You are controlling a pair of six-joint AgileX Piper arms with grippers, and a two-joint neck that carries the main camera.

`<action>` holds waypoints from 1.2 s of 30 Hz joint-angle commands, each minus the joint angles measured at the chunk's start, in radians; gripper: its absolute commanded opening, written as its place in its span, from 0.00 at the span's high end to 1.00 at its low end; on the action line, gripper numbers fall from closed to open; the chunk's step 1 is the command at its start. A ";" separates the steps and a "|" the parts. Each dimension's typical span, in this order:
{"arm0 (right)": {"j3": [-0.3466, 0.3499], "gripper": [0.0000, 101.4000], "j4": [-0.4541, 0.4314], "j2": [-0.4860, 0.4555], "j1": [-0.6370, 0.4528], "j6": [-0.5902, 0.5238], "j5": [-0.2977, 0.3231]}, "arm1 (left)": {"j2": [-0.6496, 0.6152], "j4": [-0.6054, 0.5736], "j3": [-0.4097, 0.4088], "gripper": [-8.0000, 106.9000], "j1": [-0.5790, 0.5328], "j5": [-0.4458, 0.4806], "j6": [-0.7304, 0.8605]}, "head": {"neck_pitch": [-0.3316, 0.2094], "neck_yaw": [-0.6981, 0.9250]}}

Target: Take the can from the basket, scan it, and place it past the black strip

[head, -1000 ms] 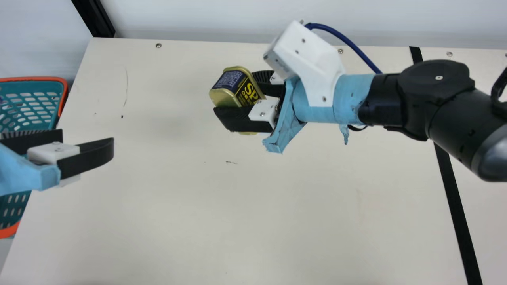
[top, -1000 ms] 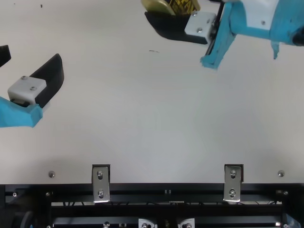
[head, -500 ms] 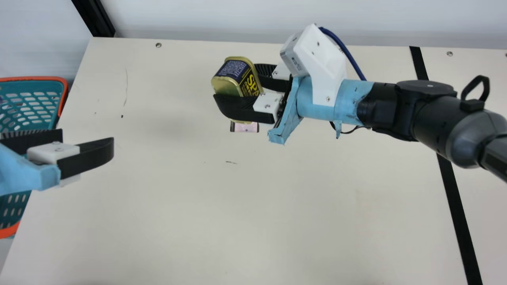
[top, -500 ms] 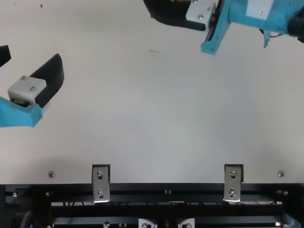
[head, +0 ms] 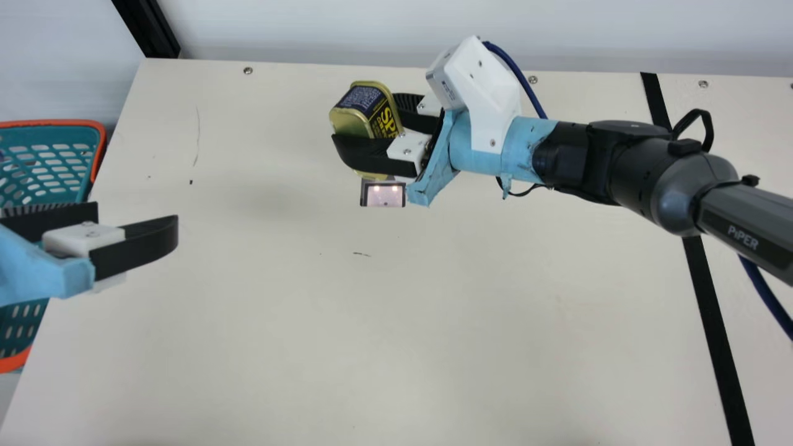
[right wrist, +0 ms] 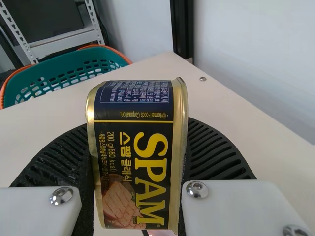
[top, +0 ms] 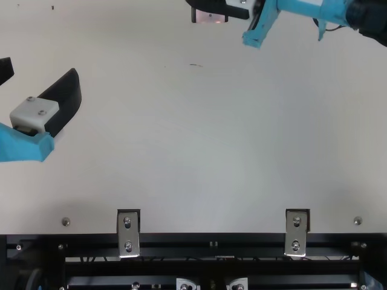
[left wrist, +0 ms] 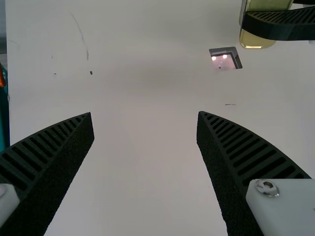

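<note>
Right jaws clamp can (head: 367, 111); left jaws stand apart. Scan step likely; can moving away from scanner (head: 384, 196).

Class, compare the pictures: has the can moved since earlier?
Yes; in the main view, the can has shifted away from the small lit window, toward the table's far edge.

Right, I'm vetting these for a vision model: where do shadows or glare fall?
Main view: faint soft shadow on the table left of the scanner window, two bright spots inside it. Left wrist view: the same two spots. Right wrist view: glints on the screws, sheen on the can.
</note>
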 commanded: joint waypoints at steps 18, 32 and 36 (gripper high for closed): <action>0.005 1.00 -0.133 -0.177 -0.064 0.156 -0.079 | 0.000 0.000 0.000 0.15 0.000 0.000 0.000 | -0.003 -0.003; 0.058 1.00 -0.295 -0.274 -0.119 0.298 -0.177 | 0.000 0.000 0.000 0.15 0.000 0.000 0.000 | -0.004 -0.022; 0.077 1.00 -0.342 -0.298 -0.134 0.344 -0.213 | 0.000 0.000 0.000 0.15 0.000 0.000 0.000 | -0.010 -0.070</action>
